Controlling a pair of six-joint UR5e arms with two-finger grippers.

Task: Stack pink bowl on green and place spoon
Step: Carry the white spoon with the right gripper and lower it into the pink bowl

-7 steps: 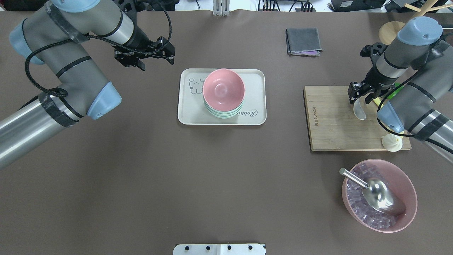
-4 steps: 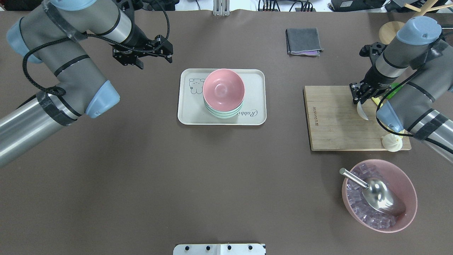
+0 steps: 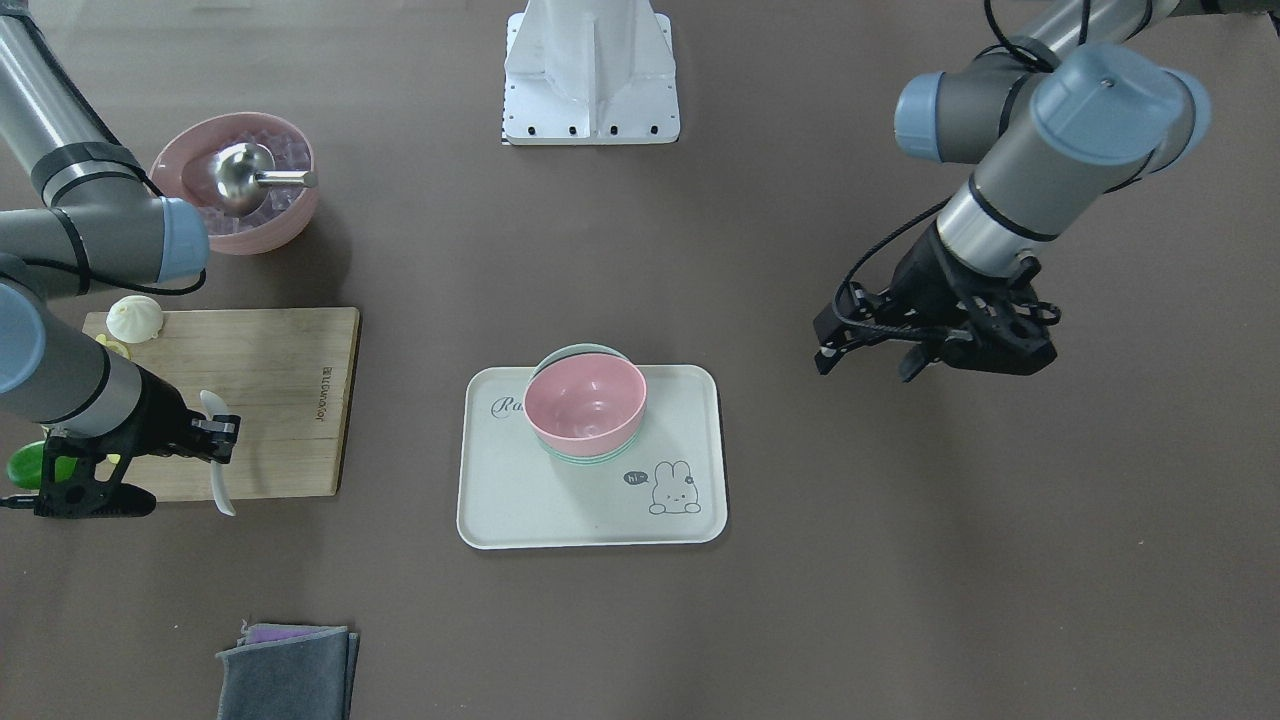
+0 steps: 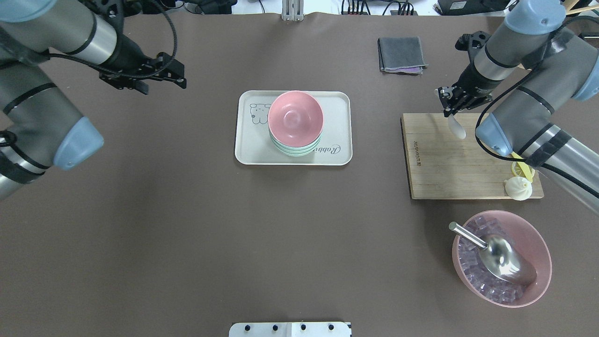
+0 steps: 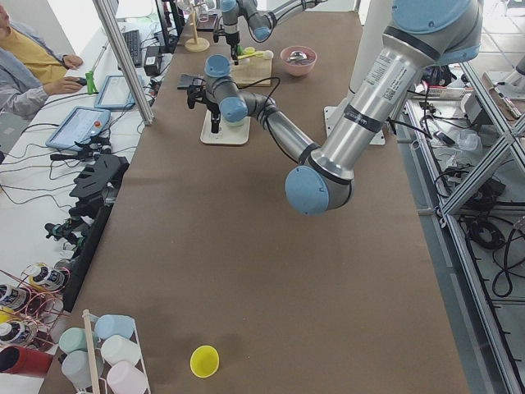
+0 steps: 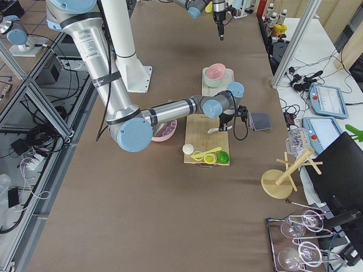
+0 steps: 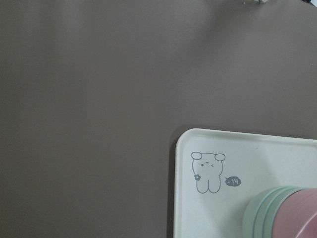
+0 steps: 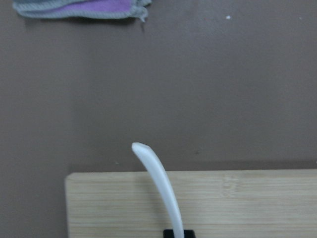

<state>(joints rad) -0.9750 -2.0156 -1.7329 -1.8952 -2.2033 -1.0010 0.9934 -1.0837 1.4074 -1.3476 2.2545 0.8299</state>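
The pink bowl (image 4: 295, 117) sits nested on a stack of green bowls (image 4: 295, 150) on the cream tray (image 4: 248, 150). It shows the same way in the front view (image 3: 585, 400). My right gripper (image 4: 448, 106) is shut on the handle of a white spoon (image 4: 456, 127). It holds the spoon in the air over the far edge of the wooden cutting board (image 4: 444, 164). The spoon also shows in the front view (image 3: 220, 485) and in the right wrist view (image 8: 158, 188). My left gripper (image 4: 161, 86) is open and empty, well left of the tray.
A white bun (image 4: 518, 188) and a lemon slice (image 4: 522, 169) lie on the board's near right corner. A large pink bowl of ice cubes (image 4: 533, 238) with a metal scoop (image 4: 500, 255) stands nearer. A folded grey cloth (image 4: 401, 54) lies beyond the board.
My right gripper has carried the spoon up and toward the board's far edge, leftward. My left arm has swung left, farther from the tray. The bowls have not moved.
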